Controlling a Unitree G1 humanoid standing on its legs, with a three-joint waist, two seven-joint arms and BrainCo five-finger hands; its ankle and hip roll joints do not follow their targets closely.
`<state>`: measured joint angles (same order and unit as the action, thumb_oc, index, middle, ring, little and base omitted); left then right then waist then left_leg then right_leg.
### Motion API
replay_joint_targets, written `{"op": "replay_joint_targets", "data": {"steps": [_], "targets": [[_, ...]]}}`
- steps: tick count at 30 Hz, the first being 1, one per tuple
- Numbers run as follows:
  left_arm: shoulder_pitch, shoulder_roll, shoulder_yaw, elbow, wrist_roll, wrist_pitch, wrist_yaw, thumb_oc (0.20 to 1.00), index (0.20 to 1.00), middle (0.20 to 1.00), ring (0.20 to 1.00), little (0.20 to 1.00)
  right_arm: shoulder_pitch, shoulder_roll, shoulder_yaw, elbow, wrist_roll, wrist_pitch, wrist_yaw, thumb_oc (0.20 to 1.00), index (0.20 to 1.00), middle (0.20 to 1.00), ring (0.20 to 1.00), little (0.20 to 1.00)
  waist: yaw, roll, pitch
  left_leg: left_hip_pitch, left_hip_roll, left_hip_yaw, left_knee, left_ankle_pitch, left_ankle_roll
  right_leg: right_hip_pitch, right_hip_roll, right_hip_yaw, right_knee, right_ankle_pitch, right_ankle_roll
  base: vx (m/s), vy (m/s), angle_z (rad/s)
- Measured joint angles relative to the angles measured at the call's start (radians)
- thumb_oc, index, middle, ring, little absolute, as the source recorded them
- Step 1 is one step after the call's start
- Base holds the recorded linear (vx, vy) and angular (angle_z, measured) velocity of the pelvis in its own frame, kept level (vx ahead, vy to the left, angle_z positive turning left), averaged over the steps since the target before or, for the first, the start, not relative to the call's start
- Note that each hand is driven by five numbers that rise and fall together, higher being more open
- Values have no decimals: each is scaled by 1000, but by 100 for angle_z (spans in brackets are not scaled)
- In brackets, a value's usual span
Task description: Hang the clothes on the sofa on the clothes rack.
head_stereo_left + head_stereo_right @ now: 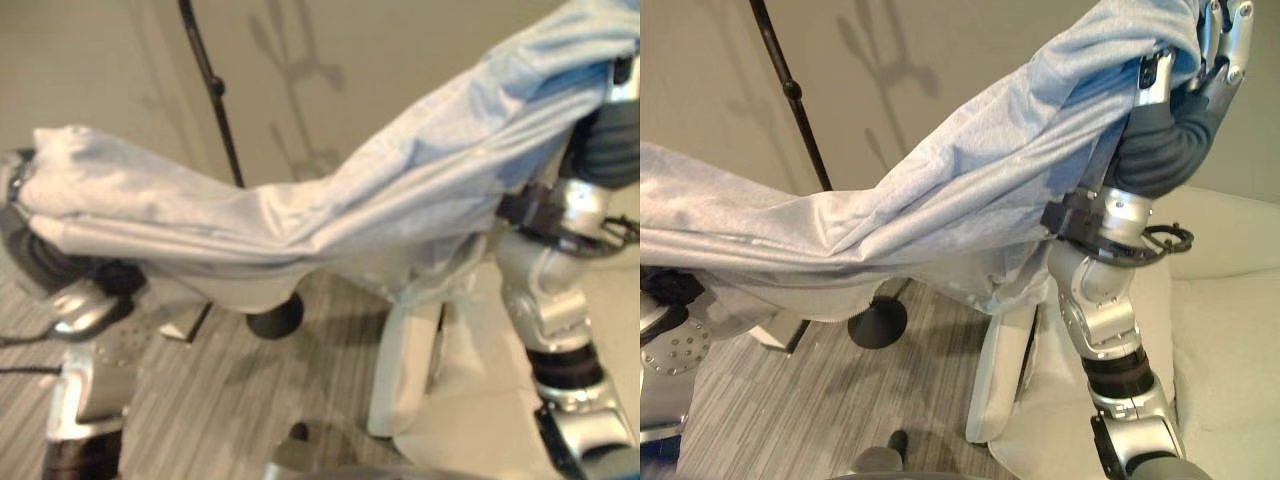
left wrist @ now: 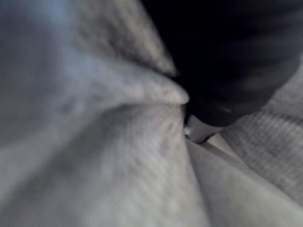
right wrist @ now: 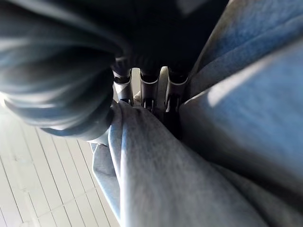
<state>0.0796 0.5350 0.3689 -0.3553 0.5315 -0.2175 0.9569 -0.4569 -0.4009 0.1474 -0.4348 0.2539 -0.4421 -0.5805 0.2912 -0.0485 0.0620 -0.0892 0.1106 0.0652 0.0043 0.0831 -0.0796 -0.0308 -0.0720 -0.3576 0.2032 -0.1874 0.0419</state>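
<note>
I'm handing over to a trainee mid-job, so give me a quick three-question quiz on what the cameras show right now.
1. True or false: the light blue-grey garment lies flat on the white sofa.
2. Which hand is raised higher: A) the left hand, B) the right hand, C) both level?
3. Fill in: the black pole of the clothes rack stands on the ____ floor, behind the garment.

Key: 1. False; it is lifted in the air, stretched between the two hands. 2. B; the cloth slopes up to the right hand, whose fingers curl into it. 3. Striped grey, wood-like.
</note>
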Motion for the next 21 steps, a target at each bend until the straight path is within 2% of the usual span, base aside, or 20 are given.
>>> {"op": "replay_joint_targets", "data": {"steps": [1,3,5,6,8,9,10,11,12,13,14,15,16,17,18,19,20,21], "targets": [[26,-2,16,-11,2,-10,2,200,200,200,200,200,13,-17,-2,-17,-5,0,6,200,200,200,200,200,5,23,-9,-17,3,-4,1,5,-7,10,9,-21,-32,16,-1,-193,-1,31],[38,-17,29,-20,1,-14,12,200,200,200,200,200,29,-32,-6,-21,-31,-1,6,200,200,200,200,200,17,42,-19,-35,0,-19,6,11,-10,17,16,-43,-49,29,0,-220,18,42],[18,-23,28,-18,1,-20,27,200,200,200,200,200,55,-41,-10,-22,-83,9,-5,200,200,200,200,200,11,54,-18,-72,-11,-24,18,32,-25,24,1,-98,-65,37,-4,-215,71,76],[-1,-24,26,-19,1,-20,41,200,200,200,200,200,58,-43,-10,-17,-111,23,-9,200,200,200,200,200,16,66,-17,-88,-16,-22,22,51,-10,24,8,-119,-60,39,-4,-282,210,68],[-10,-25,33,-22,3,-21,59,200,200,200,200,200,70,-62,-5,-24,-134,34,-12,200,200,200,200,200,11,63,-18,-85,-23,-22,-24,99,-31,28,-11,-153,-70,43,-11,-151,216,53],[-8,-34,36,-17,12,-32,85,200,200,200,200,200,104,-86,-7,-33,-158,41,-15,200,200,200,200,200,-1,43,-15,-83,-27,8,-21,69,-9,34,-46,-179,-89,54,-35,-60,141,53],[-16,-38,32,-8,13,-40,100,200,200,200,200,200,126,-88,-17,-32,-165,42,-17,200,200,200,200,200,-19,16,-8,-80,-12,29,29,46,-20,42,-70,-200,-105,73,-31,-94,252,49],[-38,-42,30,10,15,-51,112,200,200,200,200,200,139,-90,-33,-15,-179,43,-15,200,200,200,200,200,-35,-1,-16,-83,11,37,94,26,-49,53,-90,-208,-107,76,-31,-28,367,49],[-53,-42,28,23,12,-53,125,200,200,200,200,200,146,-102,-52,-15,-177,48,-24,200,200,200,200,200,-82,-16,-20,-37,92,66,129,9,-70,82,-109,-220,-130,93,-13,-69,365,39],[-53,-41,22,29,11,-57,132,200,200,200,200,200,146,-101,-59,-15,-177,46,-30,200,200,200,200,200,-107,-7,-23,-8,160,76,137,3,-87,92,-114,-228,-134,101,1,-39,252,35],[-55,-39,14,42,12,-63,133,200,200,200,200,200,146,-99,-61,-17,-177,44,-44,200,200,200,200,200,-135,15,-32,13,215,120,133,10,-91,97,-107,-235,-132,104,6,11,342,26],[-50,-48,-15,51,10,-64,133,200,200,200,200,200,151,-111,-63,-27,-177,44,-60,200,200,200,200,200,-164,33,-36,51,246,127,71,92,-96,99,-124,-234,-131,118,31,21,466,32],[-61,-56,-31,72,13,-71,131,200,200,200,200,200,163,-122,-90,-34,-196,43,-64,200,200,200,200,200,-176,65,-38,55,264,135,57,111,-119,100,-140,-226,-126,132,54,104,840,32],[-71,-41,-43,90,12,-68,132,200,200,200,200,200,164,-111,-98,-35,-199,52,-89,200,200,200,200,200,-186,86,-36,53,291,169,44,107,-125,100,-166,-232,-106,144,73,4,506,27],[-75,-30,-53,94,12,-67,132,200,200,200,200,200,164,-100,-99,-35,-199,60,-99,200,200,200,200,200,-189,94,-39,52,297,180,21,112,-121,100,-195,-232,-90,150,84,51,768,32],[-90,-34,-67,141,17,-75,139,200,200,200,200,200,191,-97,-120,-22,-225,61,-109,200,200,200,200,200,-197,113,-46,41,283,143,16,99,-137,102,-234,-217,-56,164,113,34,568,52],[-98,-22,-100,188,9,-64,142,200,200,200,200,200,222,-87,-130,-5,-237,63,-116,200,200,200,200,200,-210,111,-49,57,234,120,11,29,-153,115,-282,-228,-28,170,106,110,968,118],[-105,-19,-141,269,-8,-50,127,200,200,200,200,200,327,-36,-149,10,-274,98,-131,200,200,200,200,200,-234,43,-50,16,128,118,58,-53,-106,131,-406,-221,-5,260,97,148,595,111]]}}
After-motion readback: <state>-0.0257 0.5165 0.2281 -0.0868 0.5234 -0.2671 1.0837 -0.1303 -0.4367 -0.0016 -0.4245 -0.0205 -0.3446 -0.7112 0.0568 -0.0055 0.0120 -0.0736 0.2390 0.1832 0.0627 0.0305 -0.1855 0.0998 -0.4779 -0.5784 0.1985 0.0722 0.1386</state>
